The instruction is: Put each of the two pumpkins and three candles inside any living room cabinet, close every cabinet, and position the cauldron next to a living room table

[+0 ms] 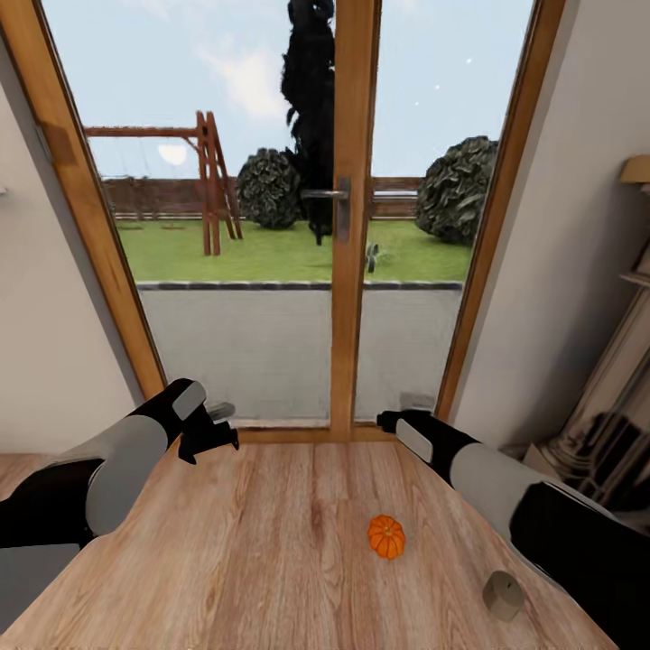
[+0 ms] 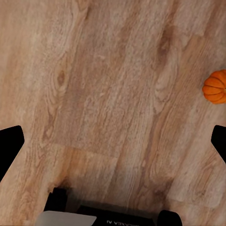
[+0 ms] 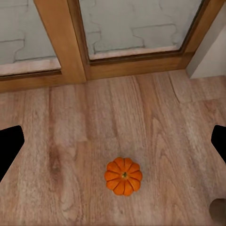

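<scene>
I stand facing a tall glass door (image 1: 343, 217) with a wooden frame, garden beyond it. Both my arms reach forward over the wooden floor (image 1: 271, 542). My left gripper (image 1: 212, 429) hangs near the door's threshold, and my right gripper (image 1: 393, 420) hangs on the other side of the centre post; both are empty, with jaws spread wide (the black fingertips (image 3: 9, 150) sit at opposite edges of each wrist view, nothing between them).

One pumpkin (image 1: 386, 536) lies on the floor between my arms, nearer the right one; in the right wrist view the pumpkin (image 3: 123, 176) sits stem up, well short of the door frame. A candle (image 1: 503, 595) stands on the floor just beside my right forearm, near the pumpkin but apart from it. At the far right stands a pale fireplace (image 1: 605, 424).
</scene>
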Tool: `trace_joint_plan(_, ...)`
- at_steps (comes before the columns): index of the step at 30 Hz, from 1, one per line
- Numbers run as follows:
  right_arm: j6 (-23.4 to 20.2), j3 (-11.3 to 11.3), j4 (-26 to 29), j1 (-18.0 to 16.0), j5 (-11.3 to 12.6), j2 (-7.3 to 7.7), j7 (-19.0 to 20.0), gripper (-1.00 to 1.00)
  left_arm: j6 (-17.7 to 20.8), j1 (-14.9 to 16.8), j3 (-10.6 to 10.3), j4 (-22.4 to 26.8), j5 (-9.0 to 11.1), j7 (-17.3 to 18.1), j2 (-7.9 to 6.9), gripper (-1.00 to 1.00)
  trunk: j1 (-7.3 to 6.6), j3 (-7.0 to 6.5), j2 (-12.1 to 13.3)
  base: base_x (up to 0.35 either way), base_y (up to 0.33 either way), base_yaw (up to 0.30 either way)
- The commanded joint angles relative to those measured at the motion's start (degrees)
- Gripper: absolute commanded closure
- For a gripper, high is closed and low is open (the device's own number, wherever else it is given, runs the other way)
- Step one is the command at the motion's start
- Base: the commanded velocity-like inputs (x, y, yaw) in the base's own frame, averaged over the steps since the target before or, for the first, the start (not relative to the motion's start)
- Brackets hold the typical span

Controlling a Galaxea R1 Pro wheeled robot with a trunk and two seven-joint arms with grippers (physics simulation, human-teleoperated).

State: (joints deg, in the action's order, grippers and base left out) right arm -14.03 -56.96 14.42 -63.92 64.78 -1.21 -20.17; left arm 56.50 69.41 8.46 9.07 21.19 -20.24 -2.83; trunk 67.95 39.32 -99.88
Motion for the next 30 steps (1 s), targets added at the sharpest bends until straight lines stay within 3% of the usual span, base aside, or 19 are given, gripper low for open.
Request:
trace_joint_plan(1, -0.26, -0.35, 0.09, -0.06, 0.25, 0.23, -0.37, -1.0, 0.16, 0.03, 0.31, 0.07, 0.54, -0.6, 0.01, -1.0, 0.22, 0.33, -0.45, 0.0, 0.0, 0.0)
trace_joint_plan(8, -0.29, -0.39, 0.08, -0.06, 0.4, 1.15, -0.25, -1.0, 0.85, 0.03, 0.33, 0.18, 2.45, -0.59, -0.05, -1.0, 1.76, 2.22, -3.26, 0.0, 0.0, 0.007)
trace_joint_plan(18, -0.37, -0.45, 0.11, -0.06, 0.57, 1.1, -0.22, -1.0, 1.88, 1.1, 0.24, 3.35, 3.12, -0.68, -0.3, -1.0, 3.95, 4.95, -7.27, 0.0, 0.0, 0.064)
trace_joint_plan(22, -0.69, -0.51, 0.08, -0.06, 0.62, 1.05, -0.22, -1.0, 2.18, 5.11, 0.24, 2.89, 3.11, -0.68, -0.94, -1.0, 4.83, 6.05, -8.87, 0.0, 0.0, 0.093)
trace_joint_plan(23, -1.29, -0.52, 0.08, -0.06, 0.68, 1.04, -0.19, -1.0, 2.33, 9.79, 0.24, -1.52, 3.08, -0.68, -1.83, -1.0, 5.05, 6.32, -9.27, 0.0, 0.0, 0.104)
trace_joint_plan(26, -1.53, -0.52, 0.1, -0.06, 0.68, 0.95, -0.14, -1.0, 2.38, 15.07, 0.18, -5.87, 3.04, -0.76, -2.39, -1.0, 5.71, 7.14, -10.48, 0.0, 0.0, 0.106)
trace_joint_plan(30, -1.58, -0.56, 0.12, -0.06, 0.69, 0.82, -0.07, -1.0, 2.39, 18.96, 0.16, -7.48, 3.0, -0.9, -2.49, -1.0, 6.59, 8.23, -12.08, 0.0, 0.0, 0.107)
